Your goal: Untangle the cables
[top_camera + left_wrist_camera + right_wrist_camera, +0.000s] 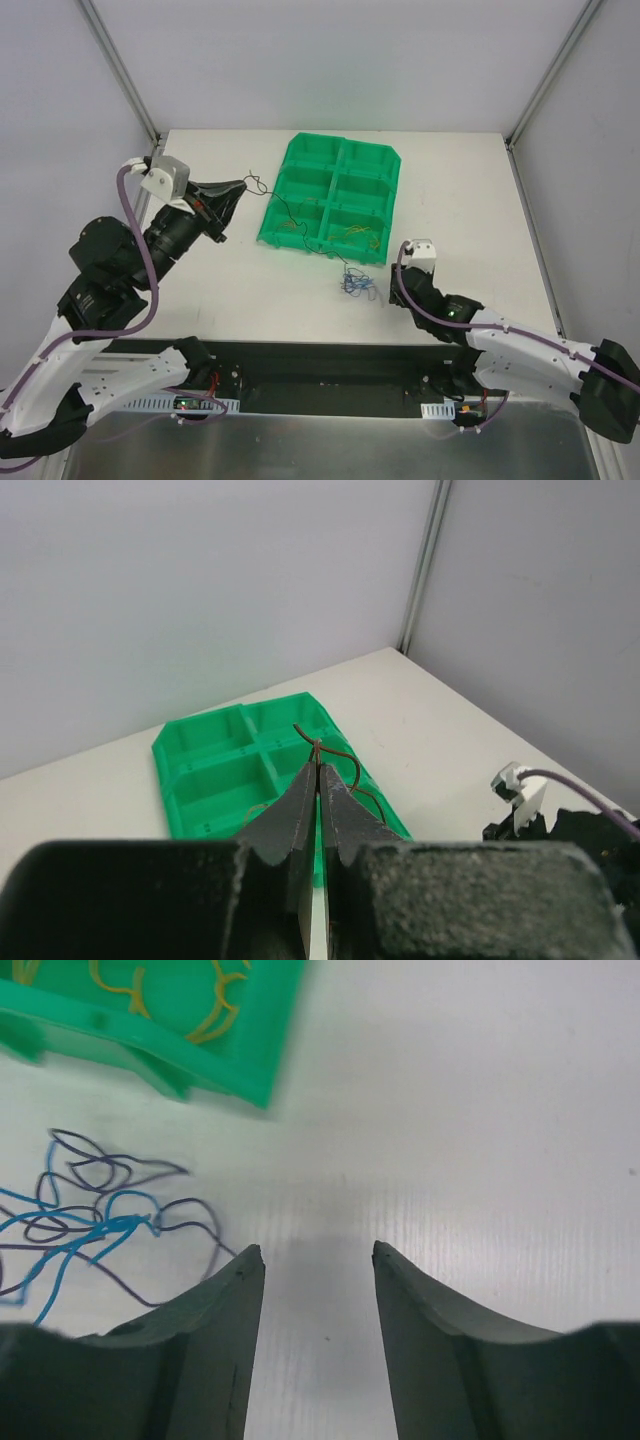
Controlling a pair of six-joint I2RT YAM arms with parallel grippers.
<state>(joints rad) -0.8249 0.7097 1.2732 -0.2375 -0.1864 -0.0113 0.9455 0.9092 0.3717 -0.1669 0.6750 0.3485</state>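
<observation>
A thin brown cable point(283, 212) runs from my left gripper point(243, 187) across the green compartment tray point(335, 160) toward a small blue and purple tangle point(352, 283) on the table in front of the tray. My left gripper point(320, 765) is shut on the brown cable's point(348, 763) end and holds it above the table, left of the tray point(215, 770). My right gripper point(318, 1250) is open and empty, low over the table just right of the tangle point(90, 1225). Yellow cables point(170, 990) lie in the tray's near compartments.
The tray point(260, 1050) has six compartments and lies at the table's middle back. Metal frame posts stand at the back corners point(530, 110). The table's near edge point(320, 342) is beneath my right arm point(500, 335).
</observation>
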